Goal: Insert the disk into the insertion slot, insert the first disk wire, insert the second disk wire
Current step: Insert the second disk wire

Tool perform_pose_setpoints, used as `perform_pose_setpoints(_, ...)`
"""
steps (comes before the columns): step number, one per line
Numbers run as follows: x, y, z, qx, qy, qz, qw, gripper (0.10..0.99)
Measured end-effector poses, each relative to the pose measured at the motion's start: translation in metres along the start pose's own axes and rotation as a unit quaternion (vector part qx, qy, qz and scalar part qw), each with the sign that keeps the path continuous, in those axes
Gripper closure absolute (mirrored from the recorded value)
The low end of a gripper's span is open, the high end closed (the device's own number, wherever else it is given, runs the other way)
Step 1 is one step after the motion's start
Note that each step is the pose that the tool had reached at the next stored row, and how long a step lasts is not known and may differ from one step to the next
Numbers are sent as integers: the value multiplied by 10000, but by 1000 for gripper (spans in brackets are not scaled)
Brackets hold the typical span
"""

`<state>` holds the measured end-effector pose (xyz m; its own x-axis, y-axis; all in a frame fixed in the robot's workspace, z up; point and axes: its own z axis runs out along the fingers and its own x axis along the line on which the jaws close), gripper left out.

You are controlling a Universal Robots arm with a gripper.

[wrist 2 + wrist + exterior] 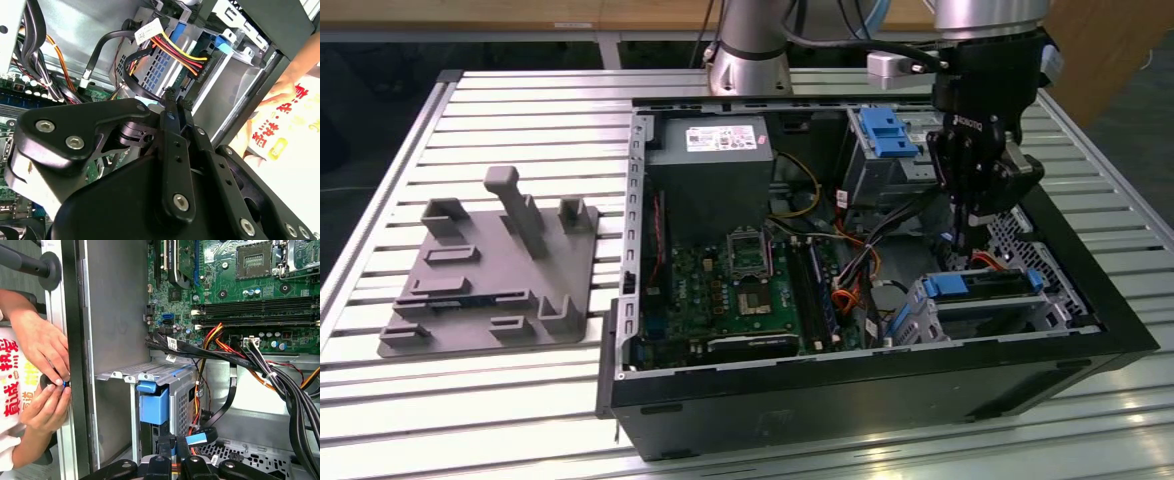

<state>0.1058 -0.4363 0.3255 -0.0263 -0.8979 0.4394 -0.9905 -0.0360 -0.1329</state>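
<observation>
The disk (978, 287), silver-grey in a blue carrier (153, 406), sits inside the insertion slot (994, 312), a small perforated grey cage (170, 372) at the case's near corner on the exterior view's right. A red, yellow and black wire (180, 54) runs to a plug at the disk's end. My black gripper (969, 242) hangs just above the cage. Its fingers (170, 130) are drawn together on the plug of a flat black wire (200, 436) with a blue tag, close to the disk's connector edge. Whether that plug is seated is hidden.
A person's hands (45, 365) hold a small thing beyond the case's outer wall beside the cage. A taller bay with a blue latch (887, 135), the power supply (714, 150), the motherboard (734, 290) and loose cable bundles (280, 385) crowd the case. A grey fixture plate (494, 270) lies on the slatted table.
</observation>
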Motion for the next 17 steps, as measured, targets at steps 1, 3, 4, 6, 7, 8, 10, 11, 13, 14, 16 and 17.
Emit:
perform_pose_setpoints(1,1,0,1,0,-19,3,10000,898)
perform_pose_setpoints(3,13,0,7,-1,-49,6,10000,898)
perform_pose_setpoints(4,17,1,10,-2,-55,8,10000,898)
perform_pose_setpoints(6,24,1,14,-3,-73,12,10000,898)
perform_pose_setpoints(7,27,1,15,-4,-84,14,10000,898)
perform_pose_setpoints(8,29,1,17,-4,-96,17,10000,898)
perform_pose_setpoints(10,34,2,21,-5,-125,21,9999,898)
perform_pose_setpoints(11,38,2,23,-6,-139,23,9999,898)
perform_pose_setpoints(13,42,2,24,-6,-149,26,9999,898)
perform_pose_setpoints(14,42,2,26,-7,-151,26,9999,898)
perform_pose_setpoints(16,42,2,26,-8,-152,29,9999,898)
perform_pose_setpoints(17,43,2,26,-8,-152,30,9999,914)
